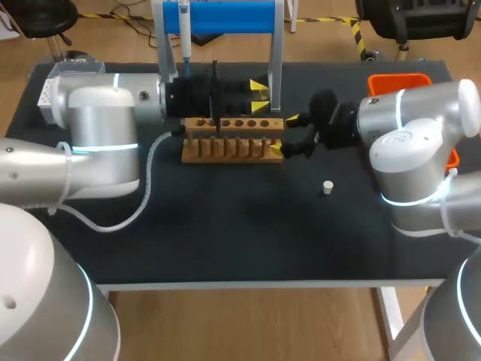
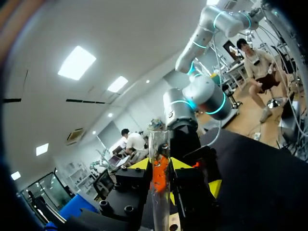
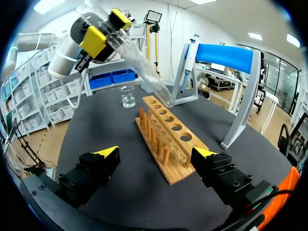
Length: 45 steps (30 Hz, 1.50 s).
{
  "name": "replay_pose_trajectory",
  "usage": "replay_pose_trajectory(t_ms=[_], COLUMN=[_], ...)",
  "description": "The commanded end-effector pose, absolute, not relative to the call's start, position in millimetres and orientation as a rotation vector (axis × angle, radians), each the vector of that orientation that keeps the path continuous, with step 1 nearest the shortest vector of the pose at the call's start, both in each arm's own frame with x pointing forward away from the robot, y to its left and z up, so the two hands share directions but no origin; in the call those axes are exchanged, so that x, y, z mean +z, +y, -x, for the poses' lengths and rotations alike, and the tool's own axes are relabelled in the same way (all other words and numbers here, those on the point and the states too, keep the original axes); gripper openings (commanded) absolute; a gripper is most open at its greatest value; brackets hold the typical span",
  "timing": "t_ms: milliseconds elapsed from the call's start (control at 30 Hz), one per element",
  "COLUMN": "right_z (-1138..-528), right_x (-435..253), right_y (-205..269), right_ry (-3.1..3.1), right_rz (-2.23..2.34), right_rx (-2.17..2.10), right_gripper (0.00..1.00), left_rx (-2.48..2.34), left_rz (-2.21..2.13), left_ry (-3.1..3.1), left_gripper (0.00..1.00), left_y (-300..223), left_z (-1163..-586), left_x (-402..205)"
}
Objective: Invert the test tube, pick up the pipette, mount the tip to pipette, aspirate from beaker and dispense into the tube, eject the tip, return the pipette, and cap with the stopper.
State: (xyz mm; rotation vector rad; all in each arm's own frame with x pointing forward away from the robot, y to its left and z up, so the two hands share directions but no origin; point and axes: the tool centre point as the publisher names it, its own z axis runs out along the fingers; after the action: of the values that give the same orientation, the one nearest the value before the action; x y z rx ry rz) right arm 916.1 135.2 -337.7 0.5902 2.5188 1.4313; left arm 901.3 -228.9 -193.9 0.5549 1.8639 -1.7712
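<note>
Tube is the thing in hand: the left gripper is clenched on it from two sides and holds it tilted above the rack, with the lower end still well clear of the holes. Which end points down cannot be told for sure. The right gripper is released and holds nothing; its fingers stand apart at the rack's 3 o'clock end. By judgement this is the first step, inverting the tube and seating it. The next move calls for bringing the tube upright over a hole and lowering it straight, so the glass does not catch the wood. The pipette hangs untouched on its stand at the rack's 11 o'clock. The stopper lies at the rack's 4 o'clock. The beaker waits beyond the rack's far end.
</note>
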Motion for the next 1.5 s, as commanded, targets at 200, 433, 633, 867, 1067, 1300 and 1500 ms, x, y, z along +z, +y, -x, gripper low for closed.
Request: replay_pose_trajectory(t_ms=[200, 433, 633, 867, 1067, 1300, 1500], right_z=[-916.0, -916.0, -916.0, -916.0, -916.0, -916.0, -916.0], right_x=[-337.0, -337.0, -337.0, -337.0, -337.0, -337.0, -337.0], right_y=[134.5, 134.5, 134.5, 134.5, 134.5, 134.5, 134.5], right_ry=[2.522, 2.522, 2.522, 2.522, 2.522, 2.522, 2.522], right_rz=[-0.59, -0.59, -0.59, -0.59, -0.59, -0.59, -0.59], right_rx=[1.43, 1.43, 1.43, 1.43, 1.43, 1.43, 1.43], right_gripper=[1.0, 1.0, 1.0, 1.0, 1.0, 1.0, 1.0], left_rx=[-1.692, -1.692, -1.692, -1.692, -1.916, -2.13, -2.223], left_rz=[-0.591, -0.591, -0.591, -0.591, -0.466, -0.227, -0.085], left_ry=[1.939, 1.939, 1.939, 1.939, 1.903, 2.008, 2.098], left_gripper=[0.0, 0.0, 0.0, 0.0, 0.0, 0.0, 0.0], left_y=[-215.8, -215.8, -215.8, -215.8, -207.4, -202.2, -201.8], left_z=[-916.1, -916.1, -916.1, -916.1, -925.3, -932.6, -940.2], left_x=[-189.7, -189.7, -189.7, -189.7, -184.9, -184.8, -180.0])
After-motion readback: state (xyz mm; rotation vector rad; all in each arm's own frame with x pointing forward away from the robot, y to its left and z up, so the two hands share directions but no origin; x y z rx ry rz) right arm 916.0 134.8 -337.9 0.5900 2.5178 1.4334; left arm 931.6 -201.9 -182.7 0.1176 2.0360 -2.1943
